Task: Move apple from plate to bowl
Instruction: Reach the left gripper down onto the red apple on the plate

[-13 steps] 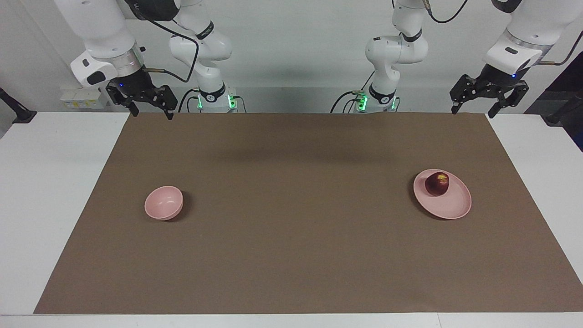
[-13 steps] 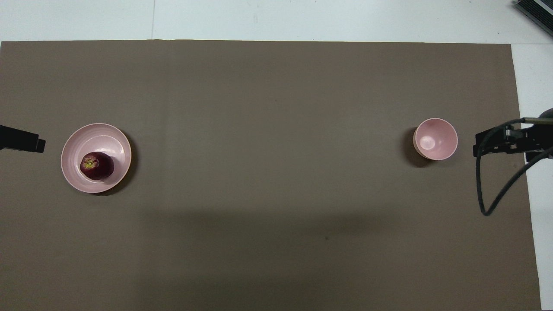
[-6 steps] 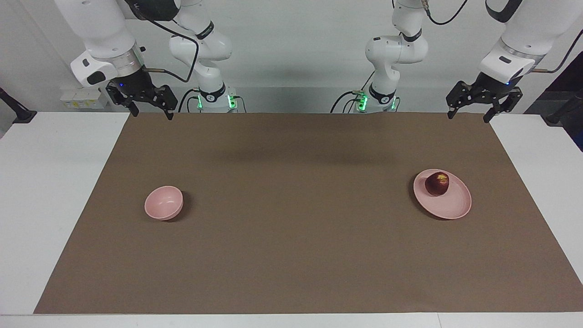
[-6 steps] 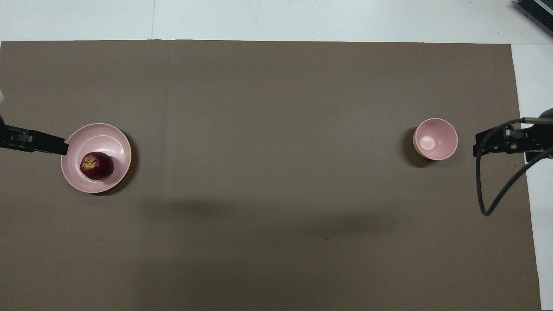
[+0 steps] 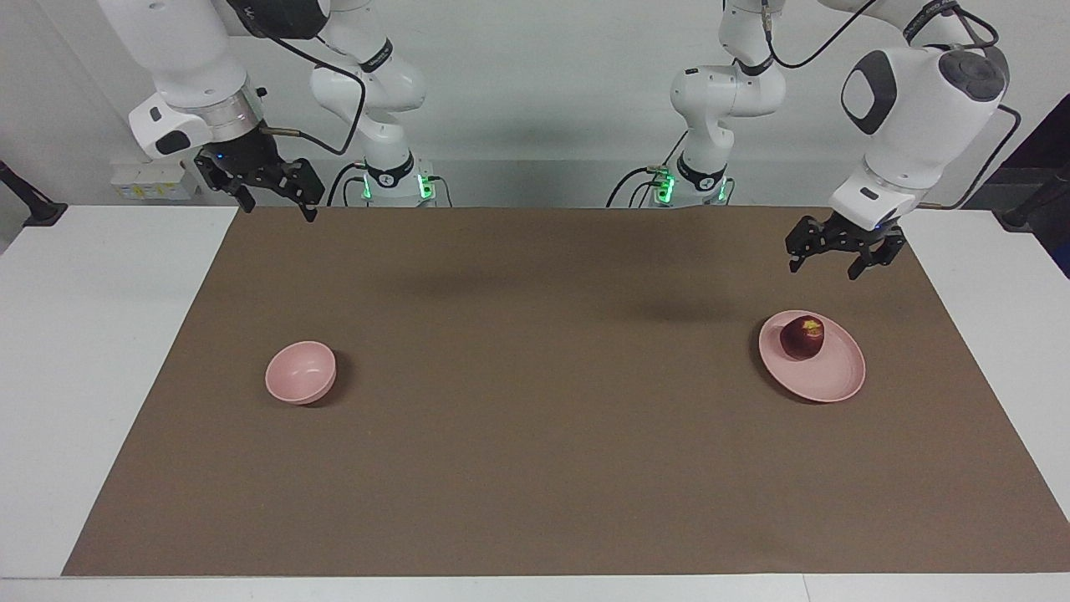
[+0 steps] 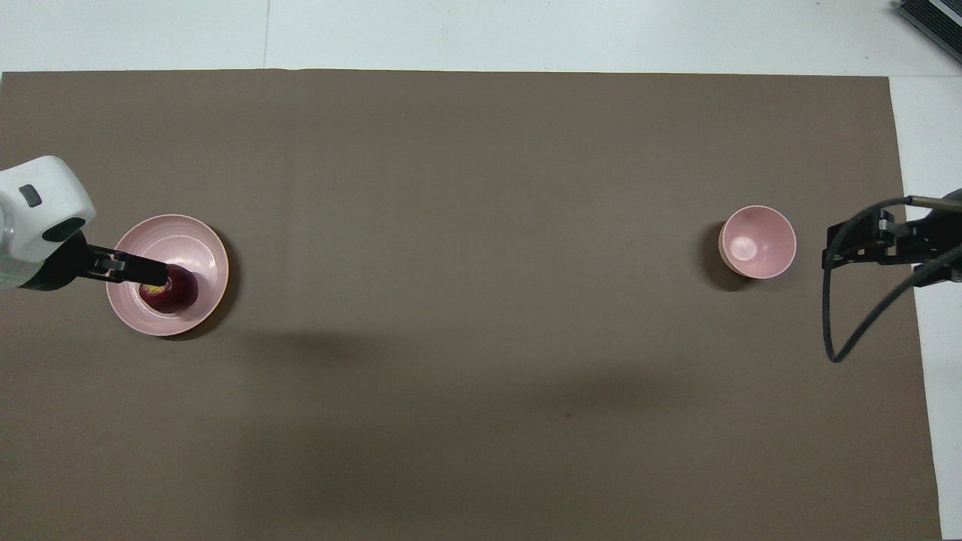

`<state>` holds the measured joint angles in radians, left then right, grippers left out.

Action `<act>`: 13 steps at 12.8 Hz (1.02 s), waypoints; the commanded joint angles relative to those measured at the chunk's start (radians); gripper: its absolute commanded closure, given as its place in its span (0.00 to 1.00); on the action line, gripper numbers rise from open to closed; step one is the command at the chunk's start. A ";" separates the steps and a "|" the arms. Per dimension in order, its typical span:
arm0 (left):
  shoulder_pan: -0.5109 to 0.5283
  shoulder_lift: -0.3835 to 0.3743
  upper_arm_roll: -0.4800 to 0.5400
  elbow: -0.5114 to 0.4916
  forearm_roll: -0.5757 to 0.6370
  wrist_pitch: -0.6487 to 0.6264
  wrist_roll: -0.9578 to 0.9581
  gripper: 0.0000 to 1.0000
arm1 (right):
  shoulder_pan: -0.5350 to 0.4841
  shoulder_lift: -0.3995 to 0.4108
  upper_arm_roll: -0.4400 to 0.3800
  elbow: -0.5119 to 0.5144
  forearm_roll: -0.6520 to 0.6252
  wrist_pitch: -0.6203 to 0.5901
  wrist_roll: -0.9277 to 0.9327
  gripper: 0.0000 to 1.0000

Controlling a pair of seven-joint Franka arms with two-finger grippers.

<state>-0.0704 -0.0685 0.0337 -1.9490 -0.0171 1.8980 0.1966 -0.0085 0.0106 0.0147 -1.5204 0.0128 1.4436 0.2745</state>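
The dark red apple [image 5: 802, 338] sits on the pale pink plate [image 5: 829, 382] toward the left arm's end of the table, on the part of the plate nearer the robots. My left gripper [image 5: 823, 269] is open and hangs in the air over the plate, well above the apple. In the overhead view its fingers [image 6: 139, 267] cover part of the apple [image 6: 179, 295] on the plate [image 6: 201, 248]. The small deep pink bowl [image 5: 301, 373] stands empty toward the right arm's end, also seen from overhead [image 6: 757, 242]. My right gripper [image 5: 280, 211] is open and waits, raised over the mat's edge.
A brown mat [image 5: 535, 435] covers most of the white table [image 5: 100, 351]. The right arm's black cable [image 6: 845, 338] loops down beside the bowl. A dark object [image 6: 932, 22] lies at the table's corner farthest from the robots, at the right arm's end.
My left gripper has come down and moved out over the plate, now above the apple. The right arm, apple, plate and bowl have stayed put.
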 commanded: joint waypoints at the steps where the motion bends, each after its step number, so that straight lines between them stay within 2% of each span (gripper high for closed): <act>1: 0.004 -0.047 0.002 -0.131 0.002 0.125 0.018 0.00 | -0.033 -0.024 -0.002 -0.045 0.113 -0.008 0.141 0.00; 3: 0.006 -0.039 0.002 -0.195 0.002 0.221 0.018 0.00 | -0.056 -0.044 -0.002 -0.099 0.194 -0.015 0.225 0.00; 7: 0.014 -0.004 0.006 -0.284 0.002 0.366 0.039 0.00 | -0.047 -0.066 -0.002 -0.133 0.197 -0.002 0.252 0.00; 10: 0.033 0.044 0.017 -0.295 0.002 0.444 0.093 0.00 | -0.041 -0.086 0.001 -0.170 0.197 0.038 0.338 0.00; 13: 0.035 0.087 0.038 -0.295 0.002 0.512 0.099 0.00 | -0.039 -0.145 0.010 -0.285 0.202 0.129 0.410 0.00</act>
<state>-0.0417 -0.0003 0.0630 -2.2330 -0.0171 2.3586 0.2770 -0.0448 -0.0651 0.0172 -1.6970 0.1872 1.5123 0.6485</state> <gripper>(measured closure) 0.000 0.000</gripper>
